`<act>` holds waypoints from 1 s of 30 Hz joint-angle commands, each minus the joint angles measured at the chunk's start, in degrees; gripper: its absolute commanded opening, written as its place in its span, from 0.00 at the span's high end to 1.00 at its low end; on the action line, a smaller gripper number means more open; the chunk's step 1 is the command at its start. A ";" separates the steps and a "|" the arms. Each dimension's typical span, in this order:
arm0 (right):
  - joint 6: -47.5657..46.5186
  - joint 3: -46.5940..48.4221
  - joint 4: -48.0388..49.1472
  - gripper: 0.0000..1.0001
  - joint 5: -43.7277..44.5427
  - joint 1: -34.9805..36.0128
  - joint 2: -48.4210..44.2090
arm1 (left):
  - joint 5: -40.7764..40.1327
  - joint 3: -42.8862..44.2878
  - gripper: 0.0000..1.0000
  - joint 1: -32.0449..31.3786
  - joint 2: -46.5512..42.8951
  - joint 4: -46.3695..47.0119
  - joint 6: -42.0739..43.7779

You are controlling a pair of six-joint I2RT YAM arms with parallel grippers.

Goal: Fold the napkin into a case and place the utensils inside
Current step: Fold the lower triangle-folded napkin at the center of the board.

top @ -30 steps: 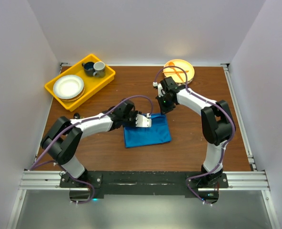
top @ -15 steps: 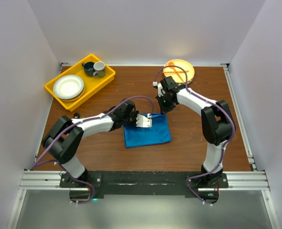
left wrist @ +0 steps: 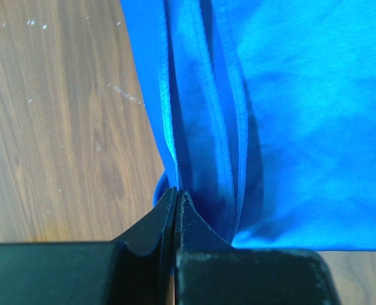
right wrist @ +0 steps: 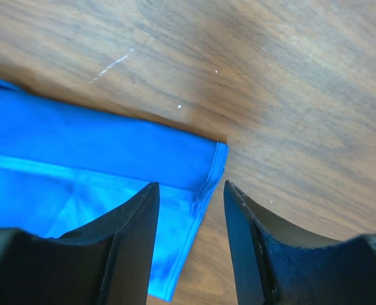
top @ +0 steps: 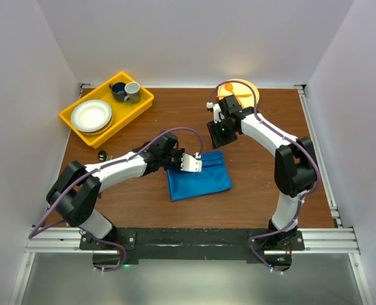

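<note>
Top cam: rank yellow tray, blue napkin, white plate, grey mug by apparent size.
Largest to smallest:
1. yellow tray
2. blue napkin, clearly smaller than the tray
3. white plate
4. grey mug

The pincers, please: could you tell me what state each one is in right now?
Left pincer: closed, pinching the napkin at its folded edge.
Right pincer: open, holding nothing, above a napkin corner.

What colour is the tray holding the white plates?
The tray is yellow, seen best in the top external view.
</note>
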 commanded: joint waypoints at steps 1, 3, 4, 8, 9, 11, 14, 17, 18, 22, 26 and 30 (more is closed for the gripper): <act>-2.38 2.34 -1.10 0.52 -5.84 -0.12 -3.75 | 1.73 -0.24 1.00 -1.56 -1.41 0.00 -0.11; -2.12 1.99 -1.27 0.54 -7.60 -0.12 -3.49 | 1.03 -1.55 1.00 -2.52 -1.32 0.61 -0.20; -1.68 1.30 -1.19 0.55 -9.17 -0.12 -3.23 | 0.42 -2.09 1.00 -2.79 -1.23 0.79 -0.29; -1.41 -1.34 -1.71 0.65 -15.06 -0.04 -3.13 | -1.69 -4.72 1.00 -4.54 0.26 2.11 -0.81; -1.33 -1.96 -1.89 0.67 -16.47 -0.12 -4.09 | -2.31 -5.86 1.00 -4.72 0.61 2.29 -0.82; 0.61 -5.55 -0.14 0.72 -20.08 -0.04 -6.72 | -2.66 -6.66 1.00 -5.07 1.57 3.07 -1.25; 3.41 -13.37 4.25 0.76 -21.23 -0.12 -13.75 | -3.02 -7.27 1.00 -5.16 2.63 3.43 -2.57; 7.98 -20.58 5.23 0.77 -22.98 -0.21 -18.59 | -3.54 -7.98 1.00 -5.16 3.25 3.87 -3.45; 9.38 -23.73 5.92 0.77 -23.34 -0.12 -19.39 | -3.81 -7.98 1.00 -5.16 3.51 3.87 -3.63; 16.15 -28.50 13.29 0.79 -22.82 0.31 -20.10 | -4.07 -7.72 1.00 -5.16 4.13 3.87 -4.85; 19.59 -30.26 19.02 0.79 -21.50 2.24 -18.08 | -3.81 -6.75 1.00 -5.07 4.48 3.43 -5.39; 21.35 -31.14 21.66 0.79 -20.44 4.44 -14.92 | -3.72 -5.61 1.00 -5.07 4.31 2.99 -5.65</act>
